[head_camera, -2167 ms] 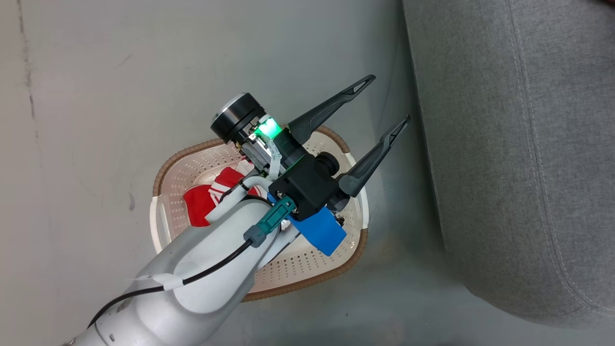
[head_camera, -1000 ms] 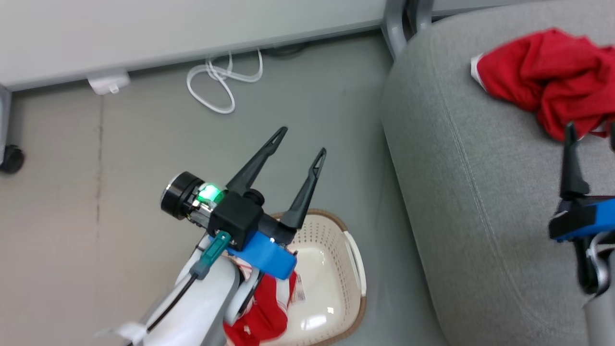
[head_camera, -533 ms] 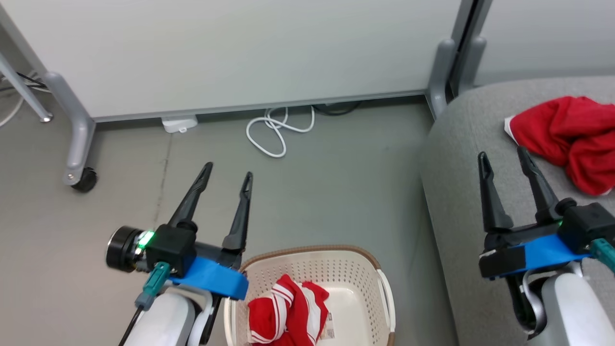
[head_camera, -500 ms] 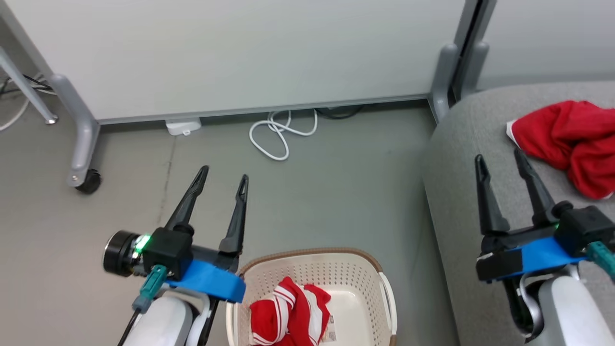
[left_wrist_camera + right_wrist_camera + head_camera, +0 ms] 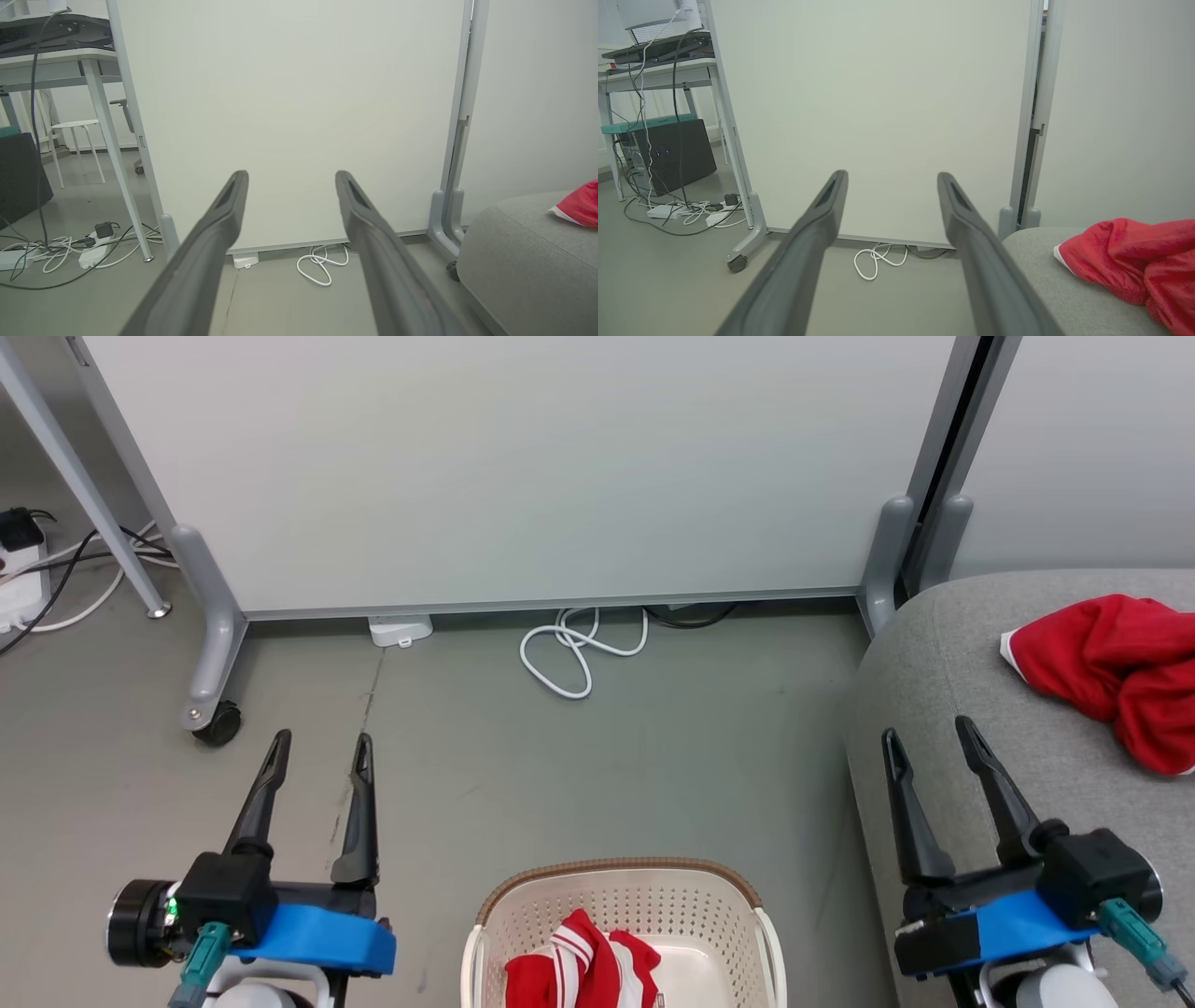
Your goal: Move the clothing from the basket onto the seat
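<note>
Left gripper (image 5: 321,740) at 8 o'clock over the floor (image 5: 653,737); fingers wide, nothing between them. Basket (image 5: 607,873) at 6 o'clock on the floor, striped red garment (image 5: 579,966) inside it. Right gripper (image 5: 929,733) at 4 o'clock above the seat (image 5: 943,653) edge; fingers wide, empty. Plain red garment (image 5: 1111,663) at 3 o'clock, lying on the seat.

A red-and-white striped garment (image 5: 579,963) in a cream basket (image 5: 653,905) rimmed brown; a plain red garment (image 5: 1111,658) on the light-grey seat (image 5: 938,653).
</note>
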You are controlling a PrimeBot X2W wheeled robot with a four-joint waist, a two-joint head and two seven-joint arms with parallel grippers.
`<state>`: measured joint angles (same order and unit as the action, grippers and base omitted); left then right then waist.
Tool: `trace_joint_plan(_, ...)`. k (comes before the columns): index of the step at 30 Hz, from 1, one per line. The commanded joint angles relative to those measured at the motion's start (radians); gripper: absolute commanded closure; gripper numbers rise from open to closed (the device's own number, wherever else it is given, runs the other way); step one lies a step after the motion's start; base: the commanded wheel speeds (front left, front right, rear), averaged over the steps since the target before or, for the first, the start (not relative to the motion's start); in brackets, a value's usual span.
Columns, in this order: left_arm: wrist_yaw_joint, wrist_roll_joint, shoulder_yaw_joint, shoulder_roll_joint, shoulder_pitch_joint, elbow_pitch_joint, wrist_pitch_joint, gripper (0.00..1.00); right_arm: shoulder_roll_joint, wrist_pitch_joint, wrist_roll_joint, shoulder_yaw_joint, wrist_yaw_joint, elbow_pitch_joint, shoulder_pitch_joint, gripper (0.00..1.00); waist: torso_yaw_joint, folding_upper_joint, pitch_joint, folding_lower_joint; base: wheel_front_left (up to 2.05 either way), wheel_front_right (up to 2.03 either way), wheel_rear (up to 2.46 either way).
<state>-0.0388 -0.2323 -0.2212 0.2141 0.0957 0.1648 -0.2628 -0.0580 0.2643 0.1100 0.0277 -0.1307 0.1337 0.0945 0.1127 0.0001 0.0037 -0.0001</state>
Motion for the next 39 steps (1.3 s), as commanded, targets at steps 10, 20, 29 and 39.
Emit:
trace_joint_plan(10,0.026,0.035,0.058,-0.029,-0.058,-0.008,-0.003,0.00,0.008,0.000,0.006,-0.012,0.000,-0.043,-0.109,0.00,-0.005,-0.0001,-0.022,0.0001,0.00,0.00,0.00)
trace_joint_plan(20,0.063,0.060,0.083,-0.060,-0.068,0.008,-0.003,0.00,0.008,0.000,0.023,-0.040,0.000,-0.056,-0.158,0.00,-0.021,-0.0001,-0.028,0.0001,0.00,0.00,0.00)
trace_joint_plan(29,0.087,0.084,0.098,-0.081,-0.057,0.015,-0.003,0.00,0.008,0.000,0.024,-0.039,0.000,-0.060,-0.148,0.00,-0.042,-0.0001,-0.019,0.0001,0.00,0.00,0.00)
trace_joint_plan(39,0.104,0.101,0.116,-0.096,-0.056,0.022,-0.003,0.00,0.008,0.000,0.026,-0.030,0.000,-0.053,-0.139,0.00,-0.048,-0.0001,-0.014,0.0001,0.00,0.00,0.00)
